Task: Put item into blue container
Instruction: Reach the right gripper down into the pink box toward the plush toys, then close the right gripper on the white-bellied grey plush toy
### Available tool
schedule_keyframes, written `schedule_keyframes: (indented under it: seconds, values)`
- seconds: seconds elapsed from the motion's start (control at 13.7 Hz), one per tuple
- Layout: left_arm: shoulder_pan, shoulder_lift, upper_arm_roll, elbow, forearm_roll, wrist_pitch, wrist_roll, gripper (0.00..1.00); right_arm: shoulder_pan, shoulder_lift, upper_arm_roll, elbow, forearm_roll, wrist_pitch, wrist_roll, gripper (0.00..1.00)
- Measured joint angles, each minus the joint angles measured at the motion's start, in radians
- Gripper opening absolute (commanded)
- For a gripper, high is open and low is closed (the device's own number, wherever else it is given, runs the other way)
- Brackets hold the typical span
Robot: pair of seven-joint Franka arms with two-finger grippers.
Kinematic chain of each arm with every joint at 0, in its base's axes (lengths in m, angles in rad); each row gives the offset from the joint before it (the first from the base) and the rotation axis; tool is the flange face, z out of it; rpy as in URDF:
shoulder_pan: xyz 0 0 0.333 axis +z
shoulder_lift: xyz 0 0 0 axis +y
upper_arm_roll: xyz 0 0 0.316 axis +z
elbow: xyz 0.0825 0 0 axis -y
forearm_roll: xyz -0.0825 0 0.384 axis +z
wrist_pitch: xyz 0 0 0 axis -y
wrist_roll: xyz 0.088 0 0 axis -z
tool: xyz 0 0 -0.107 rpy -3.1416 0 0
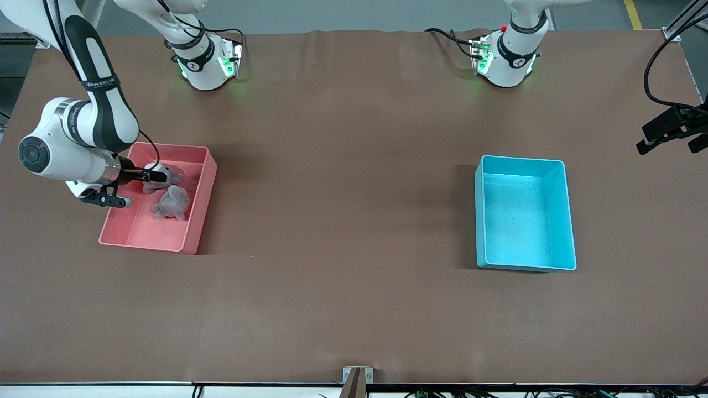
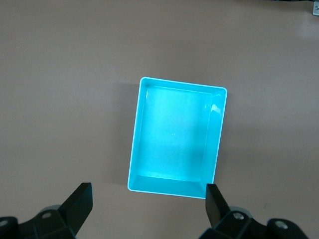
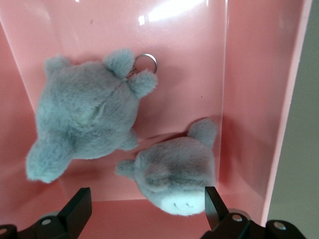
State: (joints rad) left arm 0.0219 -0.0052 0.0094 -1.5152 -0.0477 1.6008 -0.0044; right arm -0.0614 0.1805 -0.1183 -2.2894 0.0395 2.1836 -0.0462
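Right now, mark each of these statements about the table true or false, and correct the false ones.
1. The blue container is empty. True.
2. Two grey plush toys lie in the pink bin. True: one plush toy with a key ring, the other plush toy beside it.
3. The right gripper is shut on a toy. False: it is open over the pink bin.
4. The left gripper holds a toy. False: it is open and holds nothing, above the blue container.
5. The bins touch. False: they stand apart, toward different ends of the table.

Pink bin (image 1: 200, 207) on brown table (image 1: 343, 221).
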Motion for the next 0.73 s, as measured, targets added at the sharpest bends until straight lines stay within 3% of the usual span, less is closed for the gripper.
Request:
schedule_keyframes:
  seconds: [0.22,0.51,0.73]
  values:
    - [0.0,0.0,0.0,0.0,0.0,0.0,0.0,1.0,0.004,0.007,0.0,-0.005,-0.026,0.004,0.096,1.0]
    - [0.0,0.0,0.0,0.0,0.0,0.0,0.0,1.0,0.077,0.007,0.008,-0.005,-0.154,-0.008,0.369,1.0]
    - [0.0,0.0,0.0,0.0,0.0,0.0,0.0,1.0,0.089,0.007,0.007,-0.005,-0.181,-0.009,0.402,1.0]
